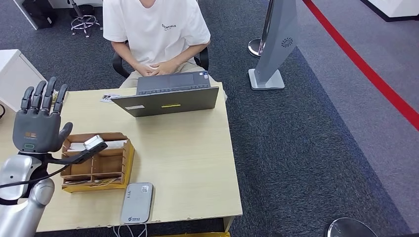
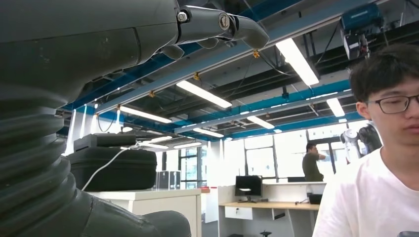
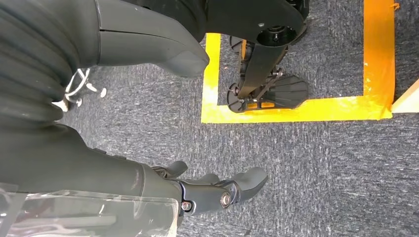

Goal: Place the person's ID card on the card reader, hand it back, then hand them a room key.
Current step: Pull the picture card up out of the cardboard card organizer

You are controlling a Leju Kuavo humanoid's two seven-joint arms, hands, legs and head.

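Raised at the near-left edge of the head view, the left hand (image 1: 37,121) stands upright over the worktop (image 1: 188,158) with its fingers spread and nothing in them. Just beside it sits a wooden organiser (image 1: 101,165) with flat items in its compartments, too small to tell whether they are room keys. At the near edge lies the grey card reader (image 1: 137,202), nothing resting on it. Farther off, an open laptop (image 1: 168,96) faces a seated person (image 1: 155,34) whose hands are clasped in their lap, and a small card (image 1: 109,97) lies near the far edge beside the laptop — possibly the ID card, though I cannot tell. From the left wrist, the person's white shirt (image 2: 368,202) shows close by, ceiling lights above. From the right wrist, the right hand (image 3: 217,190) hangs over grey carpet (image 3: 321,173) marked with yellow tape (image 3: 296,111) — fingers loosely extended, empty.
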